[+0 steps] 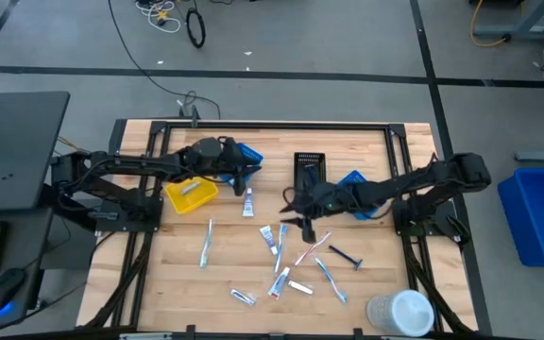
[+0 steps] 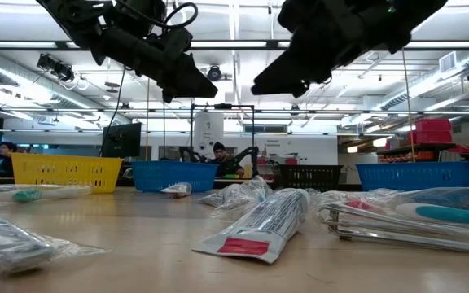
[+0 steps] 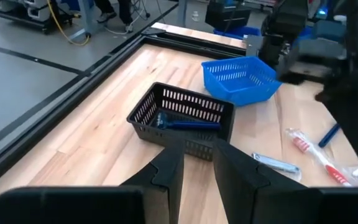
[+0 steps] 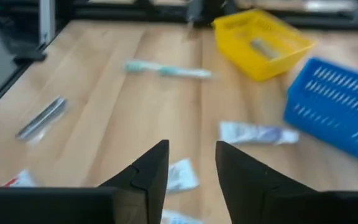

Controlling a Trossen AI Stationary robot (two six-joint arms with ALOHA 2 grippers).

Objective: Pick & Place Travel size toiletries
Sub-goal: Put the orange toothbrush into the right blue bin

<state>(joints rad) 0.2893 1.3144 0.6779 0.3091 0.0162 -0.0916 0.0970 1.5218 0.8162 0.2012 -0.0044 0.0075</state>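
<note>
Both tools are released and empty. The right tool (image 1: 302, 225) hangs above the middle of the pale wooden slatted worktop (image 1: 178, 274); the left tool (image 1: 245, 176) hangs by the far blue plastic basket (image 1: 251, 154). The small wrapped toothpaste tubes and slim toothbrushes (image 1: 281, 260) lie scattered across the worktop's centre and near side, close together, some touching.

Judged from this, the clear slippery wrappers could let a tube slide out of a pinch, or two neighbours could lift together. With the arms so near, they could collide.

A yellow plastic basket (image 1: 190, 195) already holds one item; a black slotted basket (image 1: 309, 168) holds something blue. Beyond lies grey floor with loose cables (image 1: 173, 21).
</note>
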